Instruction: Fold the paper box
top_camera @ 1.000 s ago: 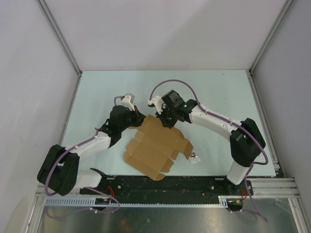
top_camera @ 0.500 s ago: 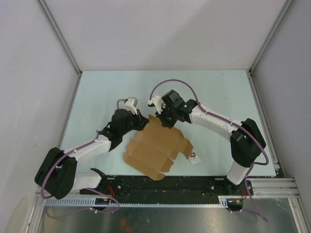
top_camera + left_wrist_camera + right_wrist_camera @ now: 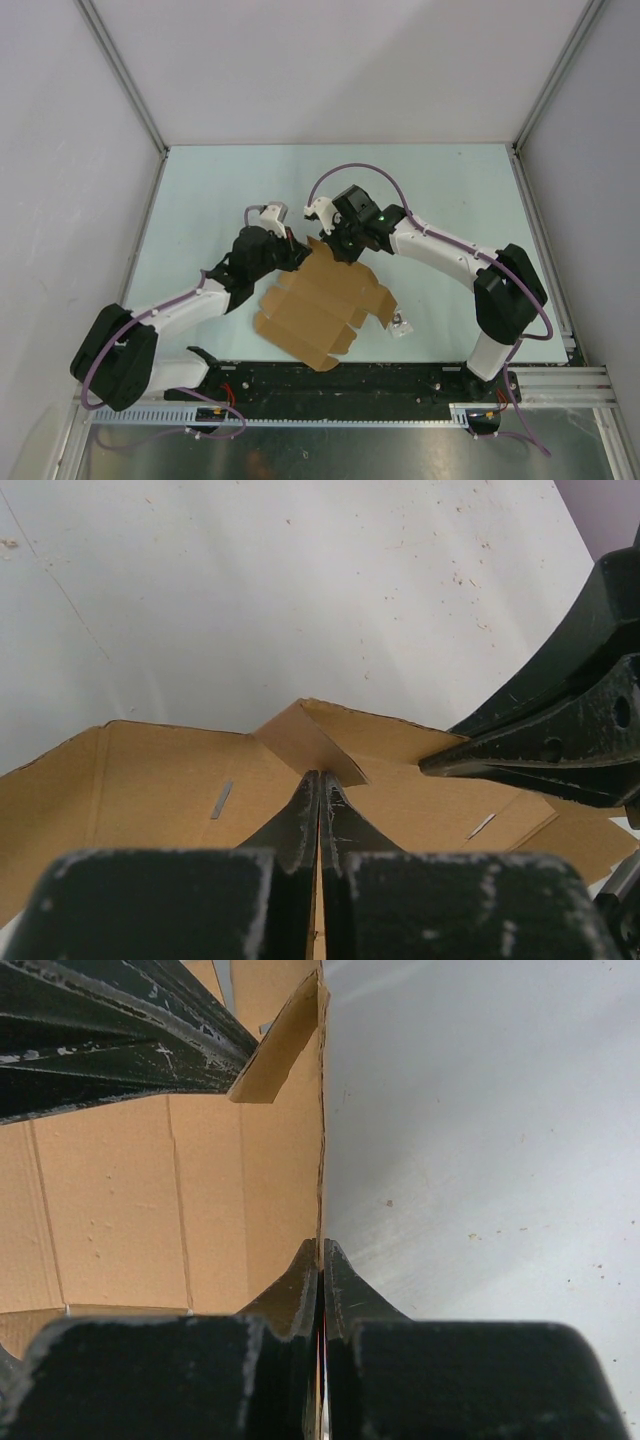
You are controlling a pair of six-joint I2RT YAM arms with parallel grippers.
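Left tool [image 3: 297, 252] has slid right since a second ago, closer to the right tool [image 3: 336, 247]. It's shut and pressing against the raised far corner flap of the paper box [image 3: 320, 305]. Right tool's clamped on that same far edge. Box lies mostly flat on the desk [image 3: 450, 190], toward its near edge.

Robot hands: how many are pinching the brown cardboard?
1. The left gripper is shut but only pressing against the paper box at the left side of its far corner. The right gripper is shut on the edge right beside it.
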